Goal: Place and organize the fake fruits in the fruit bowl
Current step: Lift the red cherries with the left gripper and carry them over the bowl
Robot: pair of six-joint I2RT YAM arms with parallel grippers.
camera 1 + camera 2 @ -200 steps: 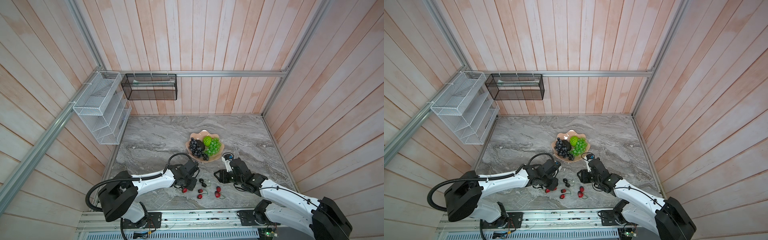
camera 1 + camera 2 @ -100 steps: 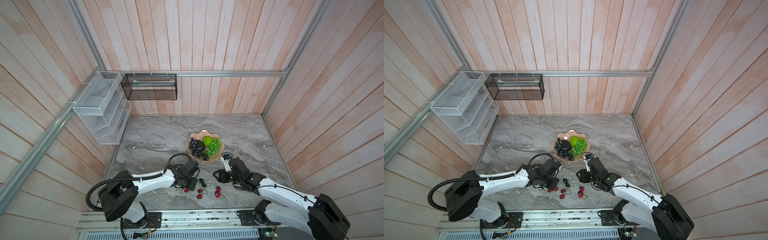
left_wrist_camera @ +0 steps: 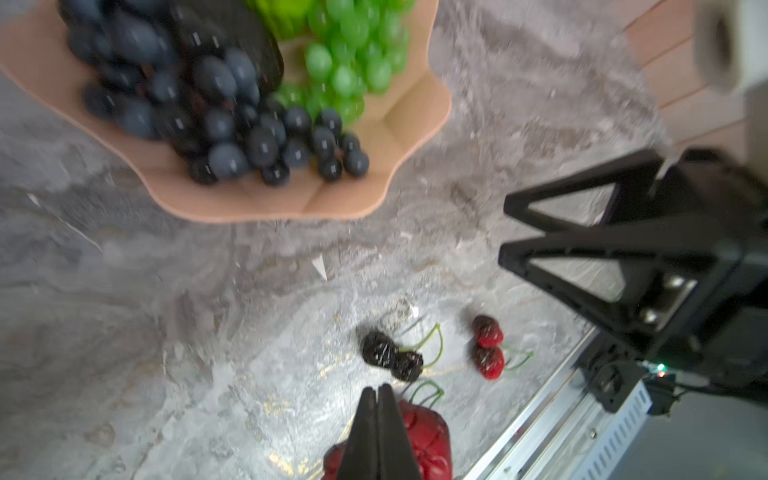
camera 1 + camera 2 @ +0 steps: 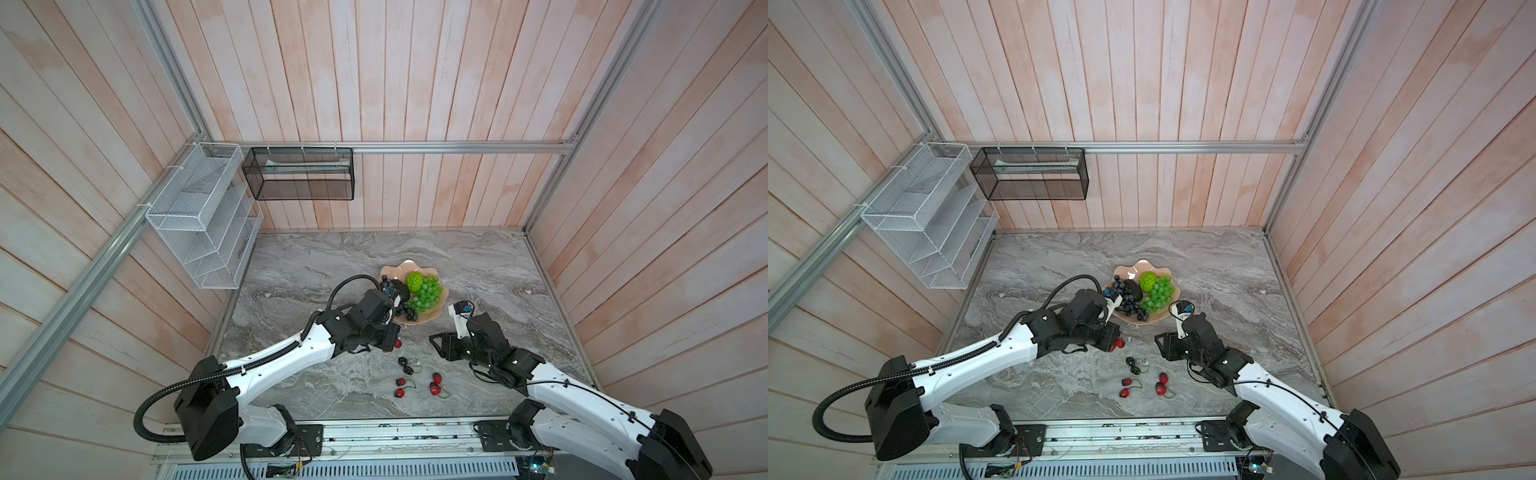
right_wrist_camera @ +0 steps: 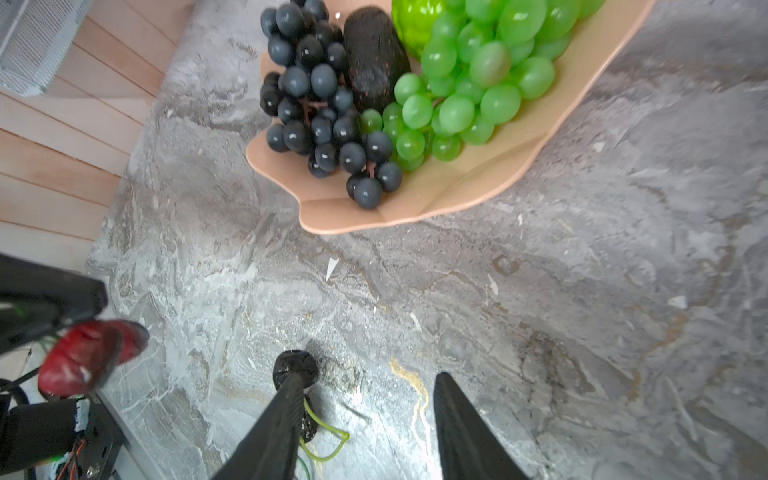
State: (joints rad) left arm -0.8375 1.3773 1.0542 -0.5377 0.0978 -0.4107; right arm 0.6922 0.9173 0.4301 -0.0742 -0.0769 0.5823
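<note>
Red cherries [image 3: 428, 436] hung at the left claw [image 3: 378, 390], which was pinched shut on them, up off the worktop [image 4: 291, 291] just in front of the fruit bowl [image 5: 415, 212]. The hold looked thin, so they might slip and roll away. The purple grapes [image 5: 324, 104] crowded the bowl's near rim, so a careless drop could bounce out. The right claw [image 5: 368, 374] stood half open and empty up off the worktop, to the right of the black cherries [image 3: 390, 357] and a little behind them. The two claws were close and might bump.
</note>
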